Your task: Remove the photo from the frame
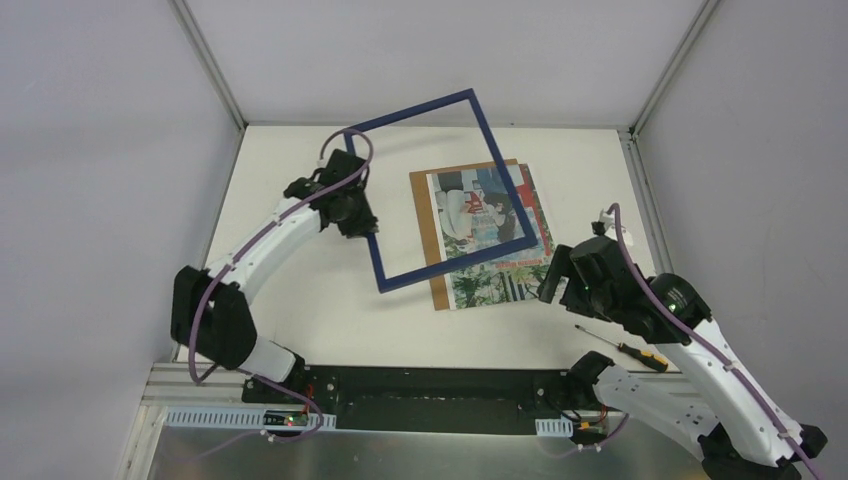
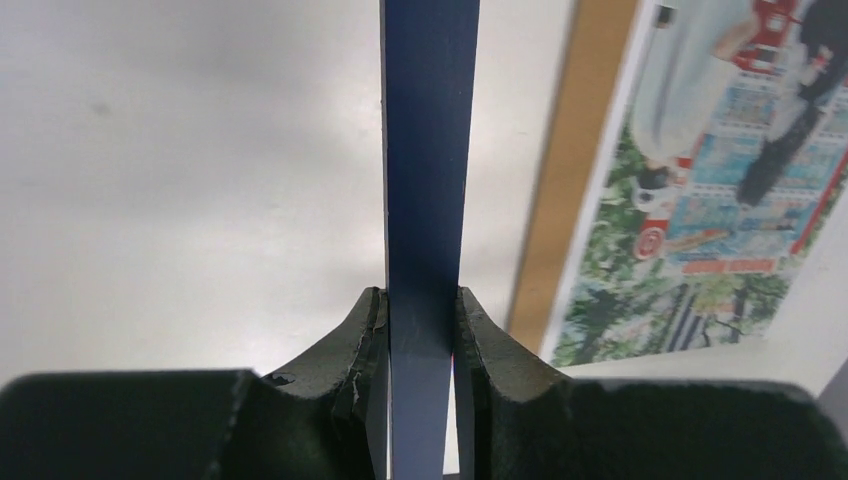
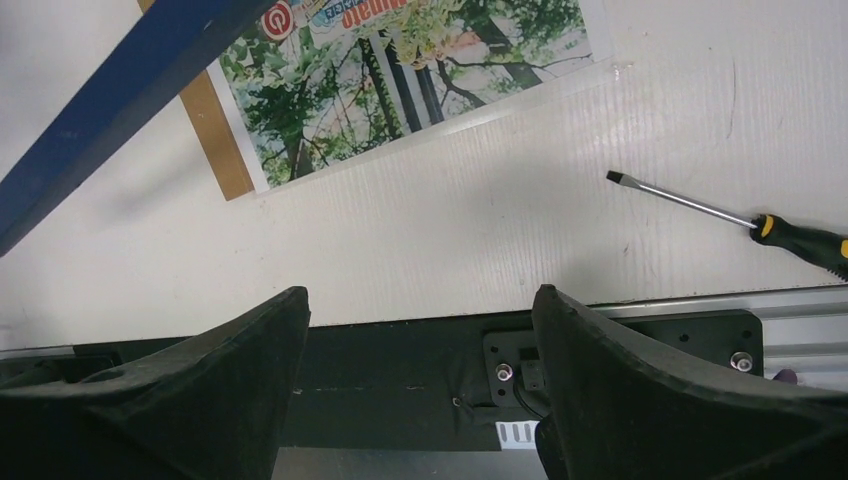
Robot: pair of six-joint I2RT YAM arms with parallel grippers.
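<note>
The dark-blue frame (image 1: 410,112) hangs tilted above the table, empty. My left gripper (image 1: 362,220) is shut on its left side. In the left wrist view the blue bar (image 2: 430,150) runs straight up between the closed jaws of this gripper (image 2: 422,295). The photo (image 1: 478,215) lies flat on the table on a brown backing board (image 1: 425,230), partly under the raised frame. It also shows in both wrist views, the photo (image 2: 720,180) from the left and the photo (image 3: 400,70) from the right. My right gripper (image 1: 557,272) hovers open near the photo's lower right corner; this gripper (image 3: 420,292) holds nothing.
A screwdriver (image 1: 628,350) with a black and yellow handle lies on the table near the right arm's base, the same screwdriver (image 3: 700,205) in the right wrist view. Grey walls enclose the table on three sides. The black mounting rail (image 1: 430,385) runs along the near edge.
</note>
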